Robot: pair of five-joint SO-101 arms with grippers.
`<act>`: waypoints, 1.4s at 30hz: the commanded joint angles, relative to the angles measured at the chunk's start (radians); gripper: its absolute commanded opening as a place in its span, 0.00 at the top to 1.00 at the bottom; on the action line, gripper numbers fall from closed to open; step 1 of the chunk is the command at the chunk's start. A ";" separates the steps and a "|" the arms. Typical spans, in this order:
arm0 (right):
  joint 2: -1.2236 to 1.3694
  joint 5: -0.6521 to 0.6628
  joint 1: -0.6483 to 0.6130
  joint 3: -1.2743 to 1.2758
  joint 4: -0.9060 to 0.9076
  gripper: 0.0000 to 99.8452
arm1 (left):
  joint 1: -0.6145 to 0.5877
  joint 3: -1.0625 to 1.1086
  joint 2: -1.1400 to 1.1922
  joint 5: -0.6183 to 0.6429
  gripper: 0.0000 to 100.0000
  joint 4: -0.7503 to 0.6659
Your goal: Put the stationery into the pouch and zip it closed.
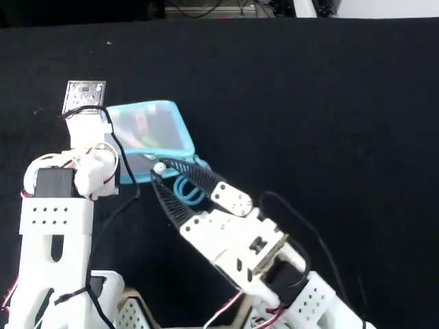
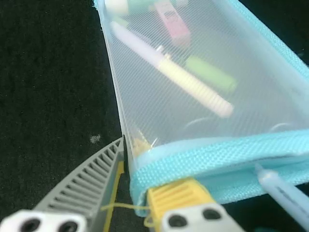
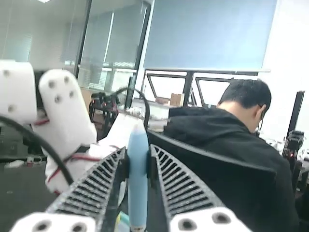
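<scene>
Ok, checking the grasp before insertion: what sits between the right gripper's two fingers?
A light blue pen, clamped between the black fingers of the right gripper, as the right wrist view shows.

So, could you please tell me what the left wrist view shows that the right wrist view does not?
The left wrist view offers the translucent pouch with light blue trim, a yellow-and-lilac pen and a green marker inside it, and the left gripper pinching its corner. The right wrist view offers the black ribbed right gripper, shut, and the white left arm beyond. Both share the light blue pen that the right gripper holds.
</scene>
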 commanded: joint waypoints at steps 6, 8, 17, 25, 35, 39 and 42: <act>-0.010 0.002 0.089 0.024 -0.026 0.99 | 0.008 0.019 0.009 -0.008 0.97 -0.003; -0.010 0.000 0.089 0.025 -0.018 0.99 | 0.008 0.019 0.009 -0.008 0.97 -0.003; -0.012 0.002 0.091 0.128 -0.017 0.99 | 0.008 0.019 0.009 -0.008 0.97 -0.003; -0.074 0.000 0.084 0.058 0.356 0.99 | 0.008 0.019 0.009 -0.008 0.97 -0.003; -0.102 -0.002 0.084 -0.173 0.781 0.99 | 0.008 0.019 0.009 -0.008 0.97 -0.003; -0.031 -0.002 0.084 -0.200 0.789 0.99 | 0.008 0.019 0.009 -0.008 0.97 -0.003; 0.073 -0.002 0.084 -0.257 0.793 0.99 | 0.008 0.019 0.009 -0.008 0.97 -0.003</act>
